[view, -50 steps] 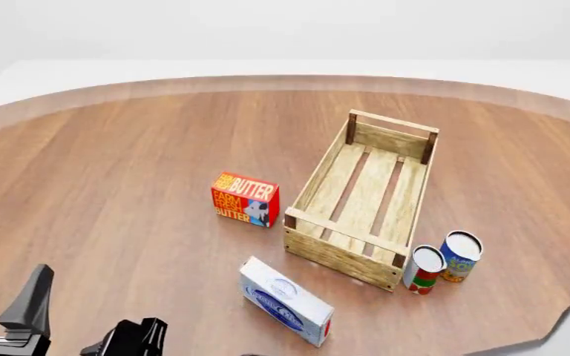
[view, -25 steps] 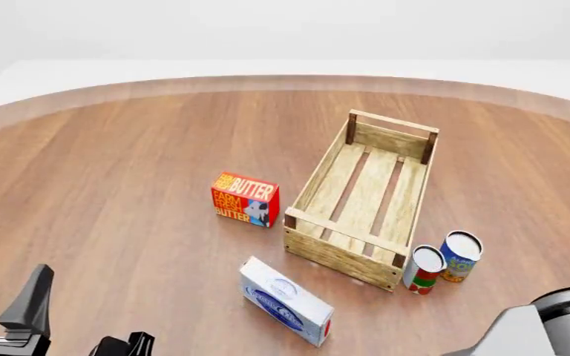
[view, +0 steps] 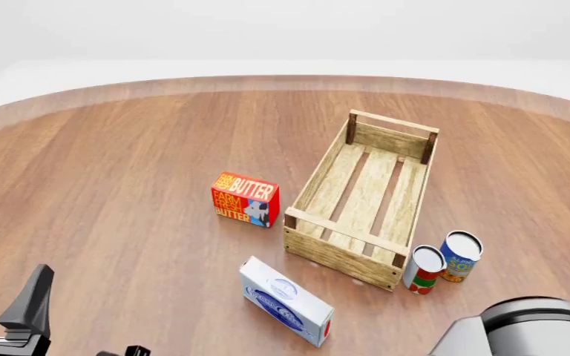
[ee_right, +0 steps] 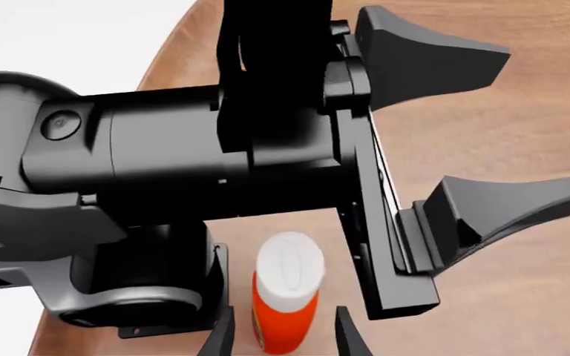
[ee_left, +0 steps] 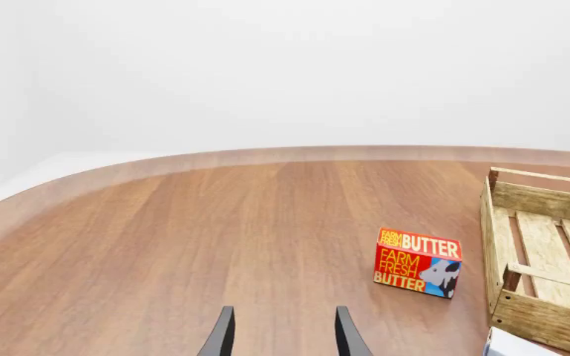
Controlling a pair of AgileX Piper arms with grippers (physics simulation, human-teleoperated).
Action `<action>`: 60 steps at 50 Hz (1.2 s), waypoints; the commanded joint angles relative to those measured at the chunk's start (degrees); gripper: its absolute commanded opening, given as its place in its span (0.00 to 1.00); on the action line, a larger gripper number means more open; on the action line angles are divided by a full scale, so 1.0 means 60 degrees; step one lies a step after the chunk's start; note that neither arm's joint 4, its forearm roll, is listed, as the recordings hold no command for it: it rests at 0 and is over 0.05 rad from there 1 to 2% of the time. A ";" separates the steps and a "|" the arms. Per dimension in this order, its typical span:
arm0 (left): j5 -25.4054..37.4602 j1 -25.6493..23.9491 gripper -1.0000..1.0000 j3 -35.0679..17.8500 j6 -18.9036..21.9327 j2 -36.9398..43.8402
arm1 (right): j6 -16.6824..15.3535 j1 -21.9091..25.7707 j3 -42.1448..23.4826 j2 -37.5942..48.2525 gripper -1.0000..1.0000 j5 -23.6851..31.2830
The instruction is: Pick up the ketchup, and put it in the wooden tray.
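Note:
The ketchup (ee_right: 287,297), a red-orange bottle with a white cap, stands upright and shows only in the right wrist view, seen between my right gripper's (ee_right: 283,337) two open fingertips. It is below the front view's bottom edge. The wooden tray (view: 364,200) is a slatted crate right of centre, with nothing in it; it also shows in the left wrist view (ee_left: 542,259). My left gripper (view: 3,297) is open and holds nothing at the bottom left; it fills the right wrist view (ee_right: 533,122) just beyond the ketchup. My right arm's body (view: 522,330) shows in the front view.
A red butter box (view: 246,199) stands left of the tray. A white box (view: 287,300) lies in front of it. A red-and-white can (view: 424,269) and a blue can (view: 460,256) stand at the tray's near right corner.
My right arm's grey body has come further into the front view at the bottom right. A dark part at the bottom left edge has sunk almost out of frame. The left gripper has not moved.

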 commanded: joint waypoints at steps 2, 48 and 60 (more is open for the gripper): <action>0.0000 0.0000 1.00 0.0000 0.0000 0.0000 | 0.0054 0.0042 -0.0143 0.0356 1.00 -0.0091; 0.0000 0.0000 1.00 0.0000 0.0000 0.0000 | -0.0125 0.0020 -0.0544 0.1040 0.00 -0.0142; 0.0000 0.0000 1.00 0.0000 0.0000 0.0000 | -0.0282 -0.0286 -0.0266 0.0647 0.00 -0.0071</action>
